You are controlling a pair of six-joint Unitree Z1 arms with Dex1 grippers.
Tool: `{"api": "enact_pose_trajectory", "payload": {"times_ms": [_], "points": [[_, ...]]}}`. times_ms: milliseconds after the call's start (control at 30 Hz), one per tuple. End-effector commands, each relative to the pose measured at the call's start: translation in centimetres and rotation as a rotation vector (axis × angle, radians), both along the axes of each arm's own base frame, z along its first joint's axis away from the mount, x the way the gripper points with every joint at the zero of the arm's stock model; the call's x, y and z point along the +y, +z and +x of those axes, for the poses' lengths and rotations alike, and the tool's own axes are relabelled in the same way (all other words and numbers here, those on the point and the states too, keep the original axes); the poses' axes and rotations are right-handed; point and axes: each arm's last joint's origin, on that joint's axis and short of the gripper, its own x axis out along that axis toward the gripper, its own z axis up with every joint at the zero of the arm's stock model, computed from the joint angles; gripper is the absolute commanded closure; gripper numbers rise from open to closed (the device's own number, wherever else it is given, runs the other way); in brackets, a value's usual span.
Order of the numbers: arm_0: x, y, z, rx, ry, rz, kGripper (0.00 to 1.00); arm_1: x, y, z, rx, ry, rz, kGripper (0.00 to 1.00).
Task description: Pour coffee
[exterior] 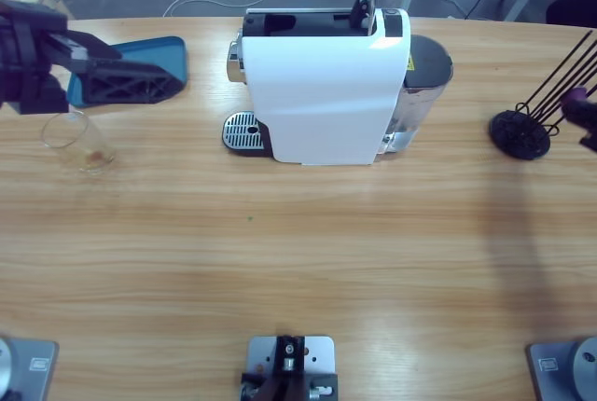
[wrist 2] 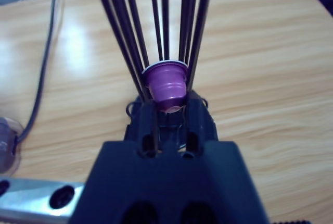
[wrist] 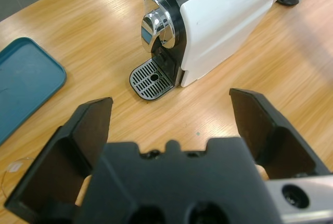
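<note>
A clear drinking glass (exterior: 79,140) stands at the table's left, with a small brown spot that may be the coffee (exterior: 93,153) at its bottom. My left gripper (exterior: 147,63) hovers just behind the glass, open and holding nothing. In the left wrist view that gripper (wrist: 171,101) points at the white coffee machine (wrist: 218,21) and its drip grate (wrist: 152,79). My right gripper (wrist 2: 171,108) is at the far right edge, shut on a purple capsule (wrist 2: 166,83) that sits among the black rods of the capsule rack (exterior: 522,131).
The coffee machine (exterior: 326,93) stands at the back middle, its drip grate (exterior: 244,131) facing left and a grey water tank (exterior: 424,75) on its right. A teal tray (exterior: 163,47) lies at the back left, partly under the left gripper.
</note>
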Motion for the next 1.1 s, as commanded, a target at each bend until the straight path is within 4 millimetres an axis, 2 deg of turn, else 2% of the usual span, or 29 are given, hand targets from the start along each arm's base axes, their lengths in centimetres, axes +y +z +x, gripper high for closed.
{"api": "enact_pose_trajectory", "payload": {"times_ms": [33, 167, 300, 433, 500, 600, 700, 767, 933, 1100], "points": [[0.0, -2.0, -0.3, 0.045, 0.008, 0.056, 0.027, -0.2, 4.4, -0.4, -0.045, 0.016, -0.012, 1.000], [0.0, -2.1, -0.3, 0.047, 0.011, 0.056, 0.027, -0.3, 7.5, -0.9, -0.091, 0.023, -0.015, 1.000], [0.3, -1.9, -0.4, 0.036, 0.018, 0.053, 0.027, -0.6, 10.7, -2.4, -0.145, 0.028, -0.019, 1.000], [0.6, -0.6, -0.7, -0.001, 0.010, 0.018, 0.023, -0.8, 13.5, -4.5, -0.213, 0.058, 0.005, 1.000], [1.0, 0.5, -0.8, -0.052, -0.018, 0.021, 0.023, -0.3, 14.6, -4.8, -0.222, 0.166, 0.031, 1.000], [1.9, 1.6, -1.1, -0.124, -0.088, 0.102, 0.023, 2.6, 15.5, -4.3, -0.183, 0.493, 0.026, 1.000], [3.2, 2.4, -1.6, -0.162, -0.141, 0.190, 0.023, 7.0, 15.9, -4.1, -0.125, 0.855, -0.017, 1.000], [4.5, 3.0, -1.9, -0.186, -0.150, 0.226, 0.023, 9.6, 16.2, -4.0, -0.098, 1.006, -0.048, 1.000], [8.2, 4.2, -2.0, -0.212, -0.022, 0.213, 0.023, 15.8, 17.0, -2.7, -0.006, 1.245, -0.148, 1.000], [8.4, 4.2, -2.0, -0.193, 0.003, 0.179, 0.023, 20.7, 16.9, 0.4, 0.013, 1.322, -0.177, 1.000]]}}
